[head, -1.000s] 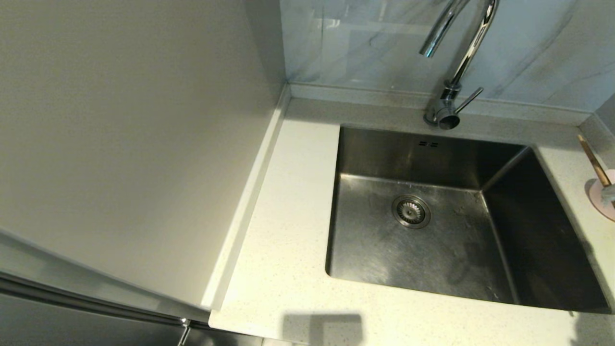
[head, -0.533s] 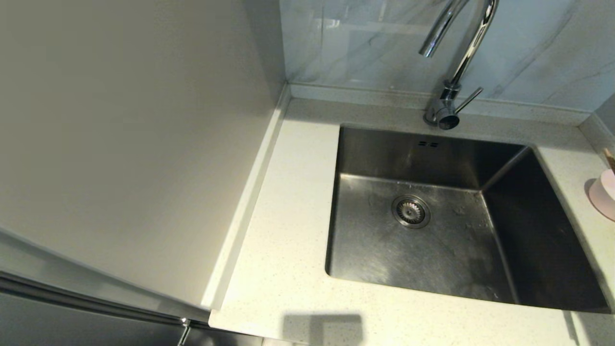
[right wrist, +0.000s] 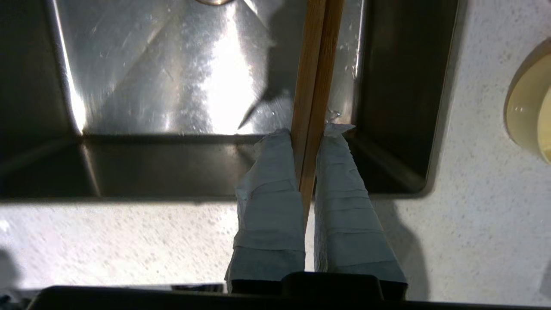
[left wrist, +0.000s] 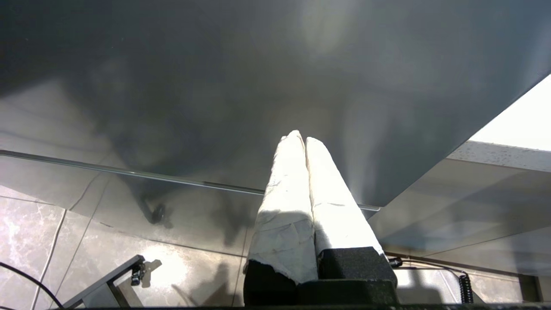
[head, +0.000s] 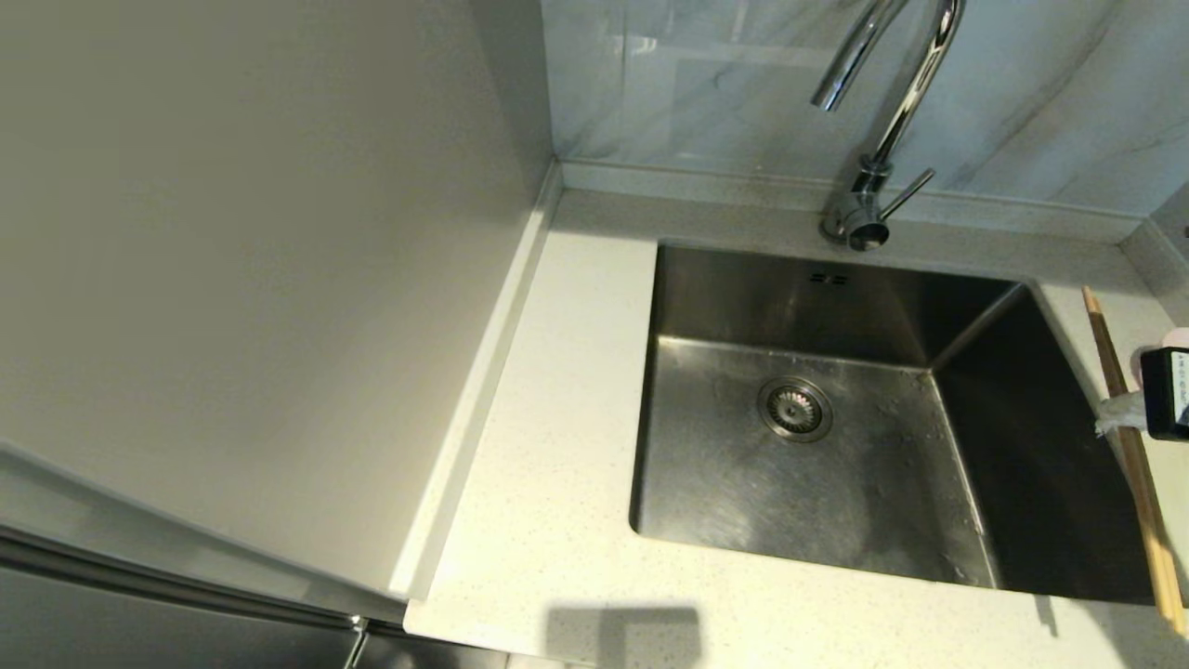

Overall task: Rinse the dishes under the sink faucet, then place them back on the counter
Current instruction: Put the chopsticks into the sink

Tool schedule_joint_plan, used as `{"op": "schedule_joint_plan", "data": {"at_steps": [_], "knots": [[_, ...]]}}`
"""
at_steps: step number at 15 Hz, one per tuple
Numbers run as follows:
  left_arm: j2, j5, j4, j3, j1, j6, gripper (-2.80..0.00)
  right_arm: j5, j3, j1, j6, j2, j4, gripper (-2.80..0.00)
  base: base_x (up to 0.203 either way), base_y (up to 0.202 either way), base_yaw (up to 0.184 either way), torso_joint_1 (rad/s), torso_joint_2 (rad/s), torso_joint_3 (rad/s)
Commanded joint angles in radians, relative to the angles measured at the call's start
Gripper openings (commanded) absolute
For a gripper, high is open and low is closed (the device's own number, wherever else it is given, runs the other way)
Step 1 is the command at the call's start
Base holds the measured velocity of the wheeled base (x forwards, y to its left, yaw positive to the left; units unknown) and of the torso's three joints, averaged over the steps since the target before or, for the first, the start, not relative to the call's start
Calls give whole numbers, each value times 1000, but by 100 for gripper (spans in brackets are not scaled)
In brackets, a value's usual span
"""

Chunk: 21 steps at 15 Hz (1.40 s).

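Two brown wooden chopsticks (head: 1129, 446) hang side by side over the sink's right rim, and my right gripper (head: 1113, 415) is shut on them near their middle. In the right wrist view the chopsticks (right wrist: 316, 64) run between the taped fingers (right wrist: 269, 181) of the right gripper (right wrist: 309, 129), out over the steel sink (right wrist: 172, 86). The yellow bowl (right wrist: 529, 112) sits on the counter (right wrist: 129, 241) beside the sink. A sliver of the pink bowl (head: 1178, 334) shows behind the gripper. The faucet (head: 906, 84) stands behind the sink (head: 836, 307). My left gripper (left wrist: 303, 137) is shut and empty, low by the cabinet front.
A tall pale panel (head: 260, 279) walls off the counter (head: 567, 390) on the left. The marbled wall panel (head: 706, 84) rises behind the faucet, whose lever (head: 906, 193) points to the right. The strainer drain (head: 794, 409) lies in the sink floor. The left wrist view shows floor tiles (left wrist: 43, 241).
My right gripper has come in from the right edge with the chopsticks, which now hang over the sink's right rim. It now covers most of the pink bowl.
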<state>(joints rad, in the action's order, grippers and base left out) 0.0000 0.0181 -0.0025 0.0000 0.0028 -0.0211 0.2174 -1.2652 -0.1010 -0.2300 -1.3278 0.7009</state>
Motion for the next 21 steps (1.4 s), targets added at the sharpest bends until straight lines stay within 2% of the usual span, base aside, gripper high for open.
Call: {"op": "schedule_joint_plan", "data": {"at_steps": [1, 6, 11, 14, 17, 21], "knots": [[-3, 0, -1, 0, 0, 0, -280, 2, 38, -12, 25, 32, 4, -280, 0, 0, 0, 0, 0, 0], [-3, 0, -1, 0, 0, 0, -280, -30, 87, -31, 188, 99, 9, -280, 0, 0, 0, 0, 0, 0], [-3, 0, -1, 0, 0, 0, -280, -47, 193, -89, 220, 152, 5, -280, 0, 0, 0, 0, 0, 0], [-3, -1, -1, 0, 0, 0, -280, -41, 191, -90, 231, 115, 3, -280, 0, 0, 0, 0, 0, 0], [-3, 0, -1, 0, 0, 0, -280, -40, 178, -89, 334, 66, 3, -280, 0, 0, 0, 0, 0, 0], [-3, 0, -1, 0, 0, 0, -280, -20, 49, -90, 395, -108, 1, -280, 0, 0, 0, 0, 0, 0]]}}
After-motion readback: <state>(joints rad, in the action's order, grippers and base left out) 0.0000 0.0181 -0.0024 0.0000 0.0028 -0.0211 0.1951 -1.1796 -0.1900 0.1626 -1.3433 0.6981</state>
